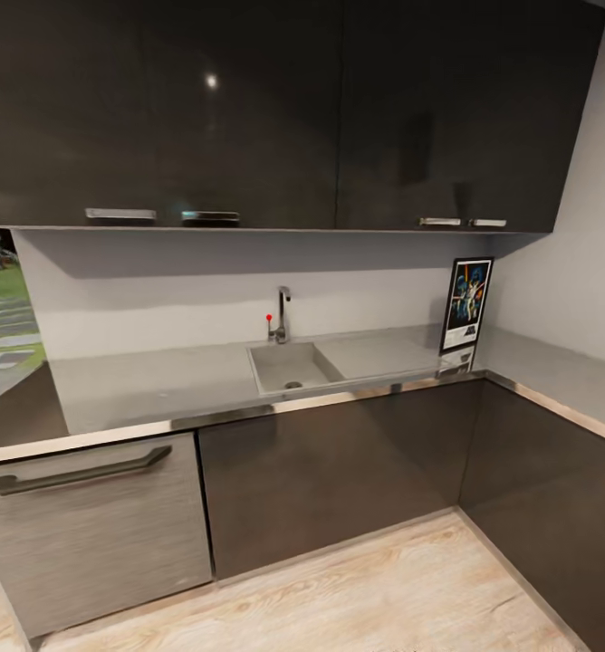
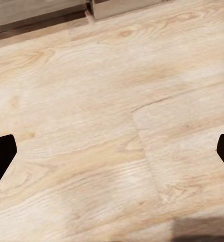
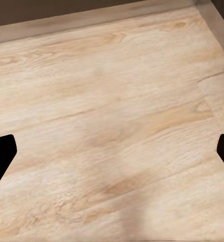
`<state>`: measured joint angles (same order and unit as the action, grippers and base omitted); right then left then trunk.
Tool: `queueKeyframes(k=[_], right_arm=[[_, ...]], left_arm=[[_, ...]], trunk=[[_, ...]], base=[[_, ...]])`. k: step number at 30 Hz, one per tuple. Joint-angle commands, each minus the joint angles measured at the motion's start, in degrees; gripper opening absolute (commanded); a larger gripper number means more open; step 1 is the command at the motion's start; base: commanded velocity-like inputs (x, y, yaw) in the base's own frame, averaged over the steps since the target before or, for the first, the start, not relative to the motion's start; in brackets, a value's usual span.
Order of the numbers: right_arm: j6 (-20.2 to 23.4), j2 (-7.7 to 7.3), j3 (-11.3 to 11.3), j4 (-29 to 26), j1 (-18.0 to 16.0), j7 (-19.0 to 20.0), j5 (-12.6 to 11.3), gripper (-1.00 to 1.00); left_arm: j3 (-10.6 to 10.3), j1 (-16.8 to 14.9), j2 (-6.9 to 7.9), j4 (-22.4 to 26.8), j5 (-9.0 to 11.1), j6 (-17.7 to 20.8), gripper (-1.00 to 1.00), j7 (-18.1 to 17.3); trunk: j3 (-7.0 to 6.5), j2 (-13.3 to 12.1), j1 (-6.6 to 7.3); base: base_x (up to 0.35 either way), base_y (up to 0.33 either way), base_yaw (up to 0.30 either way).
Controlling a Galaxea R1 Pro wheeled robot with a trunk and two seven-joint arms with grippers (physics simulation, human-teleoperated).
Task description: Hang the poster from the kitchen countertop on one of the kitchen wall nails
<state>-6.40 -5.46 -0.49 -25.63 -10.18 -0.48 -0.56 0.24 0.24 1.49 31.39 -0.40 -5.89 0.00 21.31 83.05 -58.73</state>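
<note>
Head view facing the kitchen countertop [image 1: 158,385] corner from nearby; both wrist views straight down at wood floor [image 2: 112,141].

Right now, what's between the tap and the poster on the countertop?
Head view: bare countertop, the flat drainer stretch right of the sink, between tap and poster.

Poster [image 1: 466,306] upright on kitchen countertop [image 1: 158,385], in corner against wall, right of sink [image 1: 289,366]; tap [image 1: 283,315] behind sink.
</note>
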Motion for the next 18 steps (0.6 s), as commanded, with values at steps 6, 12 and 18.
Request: queueKeyframes(k=[6, 12, 18], right_arm=[[-0.2, 0.01, 0.0, 0.1, -0.1, -0.1, -0.1, 1.0], [-0.2, 0.01, 0.0, 0.1, 0.0, -0.1, -0.1, 1.0], [-0.2, 0.01, 0.0, 0.1, 0.0, -0.1, -0.1, 1.0]], left_arm=[[0.0, 0.0, 0.0, 0.1, 0.0, -0.1, 1.0, 0.0], [0.0, 0.0, 0.0, 0.1, 0.0, -0.1, 1.0, 0.0], [0.0, 0.0, 0.0, 0.1, 0.0, -0.1, 1.0, 0.0]], trunk=[[0.1, 0.0, 0.0], [0.47, 0.0, 0.0], [0.99, 0.0, 0.0]], base=[[0.0, 0.0, -0.094], [0.0, 0.0, -0.02], [0.0, 0.0, -0.004]])
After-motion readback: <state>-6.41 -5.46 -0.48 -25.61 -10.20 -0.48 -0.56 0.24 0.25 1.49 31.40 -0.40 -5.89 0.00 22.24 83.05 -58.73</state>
